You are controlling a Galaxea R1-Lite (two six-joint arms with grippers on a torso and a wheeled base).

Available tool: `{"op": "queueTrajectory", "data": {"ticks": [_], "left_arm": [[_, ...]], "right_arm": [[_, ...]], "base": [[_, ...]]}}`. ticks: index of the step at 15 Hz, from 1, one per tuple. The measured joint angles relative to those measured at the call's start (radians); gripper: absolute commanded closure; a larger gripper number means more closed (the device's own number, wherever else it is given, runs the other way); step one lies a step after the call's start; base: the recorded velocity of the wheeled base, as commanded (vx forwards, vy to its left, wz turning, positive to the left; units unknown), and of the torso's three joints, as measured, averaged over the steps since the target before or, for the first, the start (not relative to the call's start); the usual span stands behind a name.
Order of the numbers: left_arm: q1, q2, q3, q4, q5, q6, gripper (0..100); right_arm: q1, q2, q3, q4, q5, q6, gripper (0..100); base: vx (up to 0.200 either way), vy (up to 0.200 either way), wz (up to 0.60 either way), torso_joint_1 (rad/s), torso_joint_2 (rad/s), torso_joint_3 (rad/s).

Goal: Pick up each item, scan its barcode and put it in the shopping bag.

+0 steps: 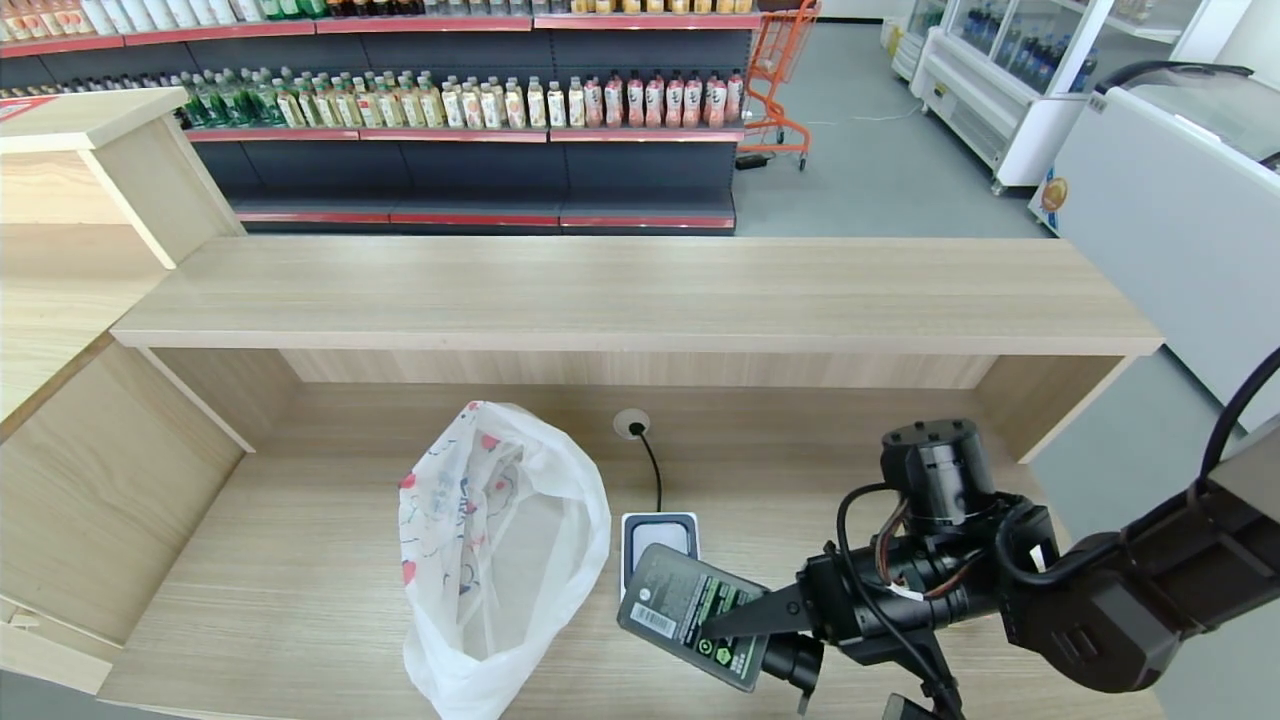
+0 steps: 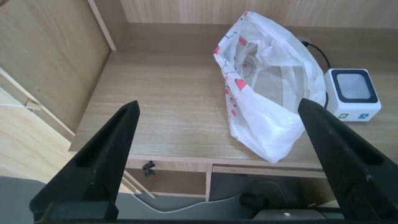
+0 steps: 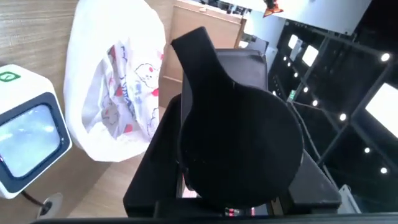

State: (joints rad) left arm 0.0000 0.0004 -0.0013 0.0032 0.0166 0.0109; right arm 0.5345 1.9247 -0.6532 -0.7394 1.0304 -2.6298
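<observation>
1 dark packet held over the checkout scanner

The right gripper (image 1: 722, 630) is clamped on a flat, glossy black packet (image 1: 672, 600) with rounded corners, a white barcode label and green print too small to read, tilted over the white cube-shaped scanner (image 1: 660, 533) with its glass window. Beside it, a thin, crinkled white plastic shopping bag (image 1: 500, 560) with red prints stands open on the pale wood-grain counter (image 1: 280, 590). The left gripper (image 2: 217, 106) is spread wide.

Head view down on counter (image 1: 300, 560), wrist views close, sharing bag (image 1: 500, 560)
</observation>
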Motion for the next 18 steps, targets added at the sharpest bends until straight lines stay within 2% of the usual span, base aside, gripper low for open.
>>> {"op": "queueTrajectory", "data": {"ticks": [4, 16, 18], "left_arm": [[0.0, 0.0, 0.0, 0.0, 0.0, 0.0, 0], [0.0, 0.0, 0.0, 0.0, 0.0, 0.0, 0], [0.0, 0.0, 0.0, 0.0, 0.0, 0.0, 0]], "right_arm": [[0.0, 0.01, -0.033, -0.108, -0.003, 0.0, 100], [0.031, 0.038, -0.038, -0.115, -0.003, 0.002, 100], [0.033, 0.032, -0.038, -0.113, -0.004, 0.048, 100]], "base": [[0.0, 0.0, 0.0, 0.0, 0.0, 0.0], [0.0, 0.0, 0.0, 0.0, 0.0, 0.0], [0.0, 0.0, 0.0, 0.0, 0.0, 0.0]]}}
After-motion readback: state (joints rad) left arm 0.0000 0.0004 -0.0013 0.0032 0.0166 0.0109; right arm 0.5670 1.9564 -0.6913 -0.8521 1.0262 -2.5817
